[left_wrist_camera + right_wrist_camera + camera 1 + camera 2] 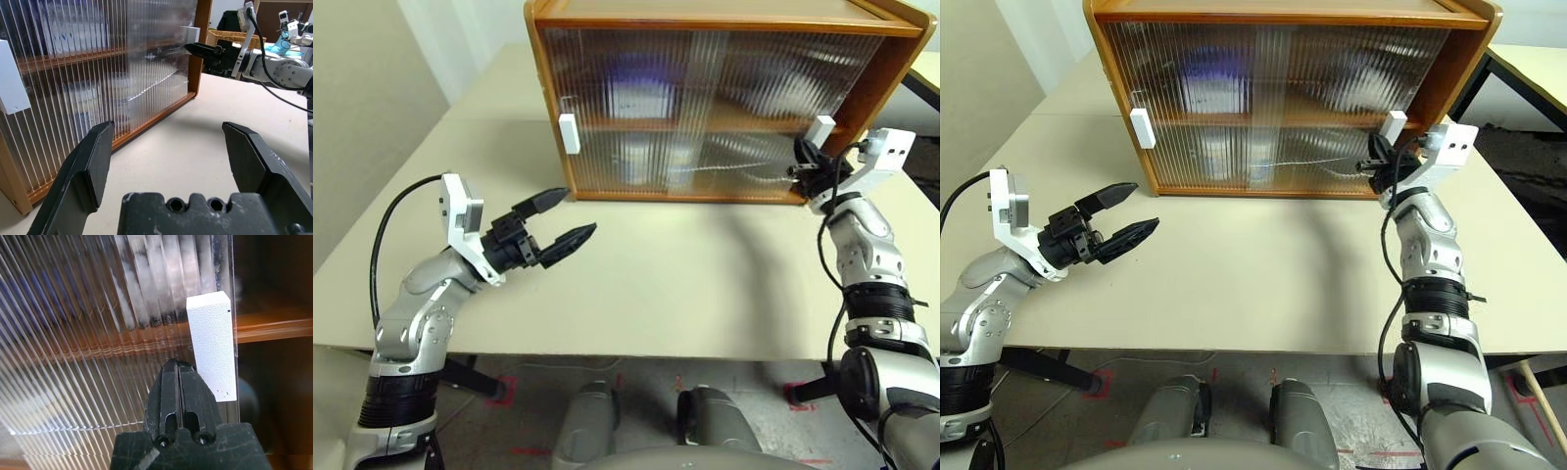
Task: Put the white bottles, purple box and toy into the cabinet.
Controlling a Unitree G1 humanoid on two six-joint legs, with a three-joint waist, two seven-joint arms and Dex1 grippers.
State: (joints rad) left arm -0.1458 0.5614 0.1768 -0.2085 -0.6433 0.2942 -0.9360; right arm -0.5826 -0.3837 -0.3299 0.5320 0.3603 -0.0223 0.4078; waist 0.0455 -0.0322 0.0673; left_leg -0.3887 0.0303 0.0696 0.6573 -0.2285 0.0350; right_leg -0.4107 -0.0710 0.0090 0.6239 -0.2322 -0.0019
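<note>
We see the right gripper (1374,163) with its two black fingers pressed flat together and nothing between them, its tip just beside the white handle (212,342) at the right end of the cabinet (724,29), against the ribbed sliding door (1351,117). We cannot tell whether the tip touches the handle. Further out, the left gripper (570,217) hangs over the bare beige table (705,284) with its fingers spread wide and empty, pointing toward the cabinet's lower left corner, near the other white handle (570,133). Both doors stand across the cabinet front. Behind the ribbed panels we make out blurred pale and purplish shapes on the shelves, too smeared to name.
</note>
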